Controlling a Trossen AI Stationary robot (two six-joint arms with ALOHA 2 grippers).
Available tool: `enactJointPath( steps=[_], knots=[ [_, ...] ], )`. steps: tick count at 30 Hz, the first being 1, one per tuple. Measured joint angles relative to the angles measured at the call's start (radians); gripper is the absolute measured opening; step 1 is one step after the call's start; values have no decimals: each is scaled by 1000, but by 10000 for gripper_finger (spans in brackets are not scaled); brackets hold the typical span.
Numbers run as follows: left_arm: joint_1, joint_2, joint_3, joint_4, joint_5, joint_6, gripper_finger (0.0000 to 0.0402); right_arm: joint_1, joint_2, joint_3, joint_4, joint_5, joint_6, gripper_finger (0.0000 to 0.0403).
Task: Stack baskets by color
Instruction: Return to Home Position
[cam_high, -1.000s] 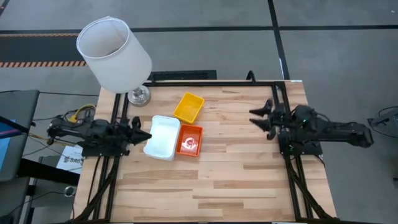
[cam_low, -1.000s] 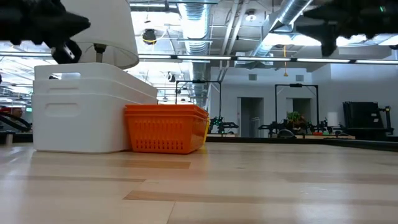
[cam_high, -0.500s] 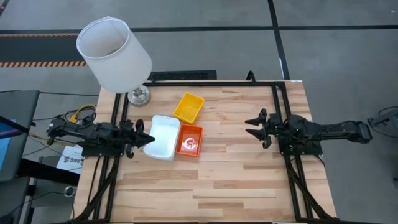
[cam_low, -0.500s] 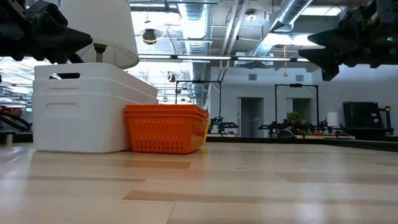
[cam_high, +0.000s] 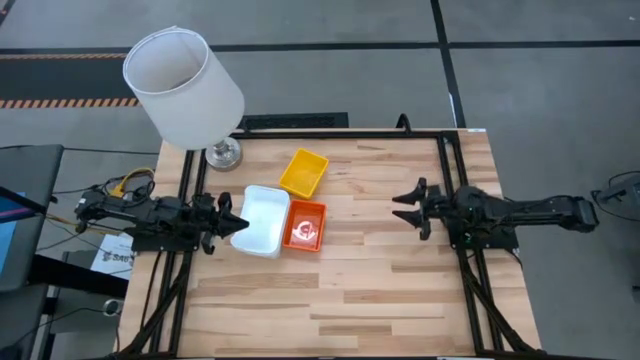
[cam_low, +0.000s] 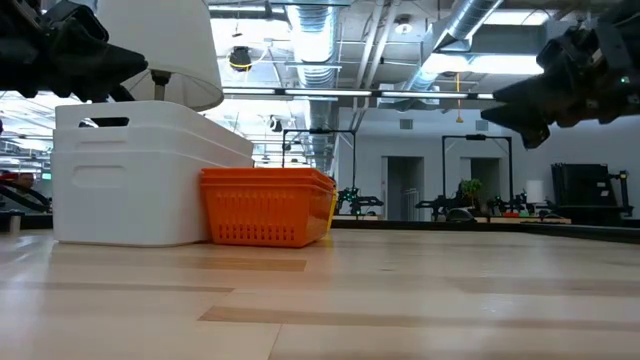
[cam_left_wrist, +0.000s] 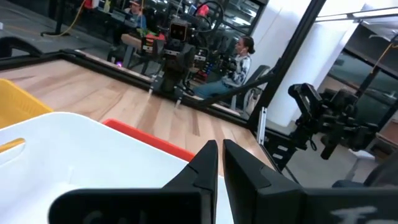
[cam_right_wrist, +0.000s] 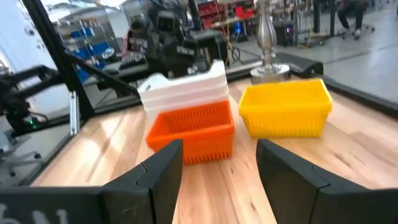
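Observation:
Nested white baskets (cam_high: 262, 220) stand on the table's left half, their stepped rims (cam_right_wrist: 183, 87) showing in the right wrist view. An orange basket (cam_high: 306, 225) stands against their right side. A yellow basket (cam_high: 303, 172) sits a little farther back. My left gripper (cam_high: 240, 224) is shut and level. It hovers just over the left rim of the white baskets (cam_left_wrist: 74, 155) without touching. My right gripper (cam_high: 402, 206) is open and level, and points at the baskets from the table's right half. Between its fingers (cam_right_wrist: 217, 149) is nothing.
A table lamp with a big white lampshade (cam_high: 183, 85) stands on its metal foot (cam_high: 223, 153) at the table's far left corner. Black frame rails (cam_high: 450, 170) run along the table's sides. Bare wood (cam_high: 350, 290) lies along the near half.
My right gripper has come down and moved a little toward the baskets, still open. My left gripper has sunk slightly toward the rim of the white baskets, still shut. The baskets have not moved.

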Motion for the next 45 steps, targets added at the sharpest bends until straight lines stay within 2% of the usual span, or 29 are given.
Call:
enactJointPath(
  steps=[17, 45],
  knots=[
    [0, 0, -1, -1, 0, -2, 12, 0, 0, -1, -237, -2, 1, 225],
    [0, 0, -2, -1, 0, -2, 12, 0, 1, -1, -252, -3, 1, 225]
  ],
)
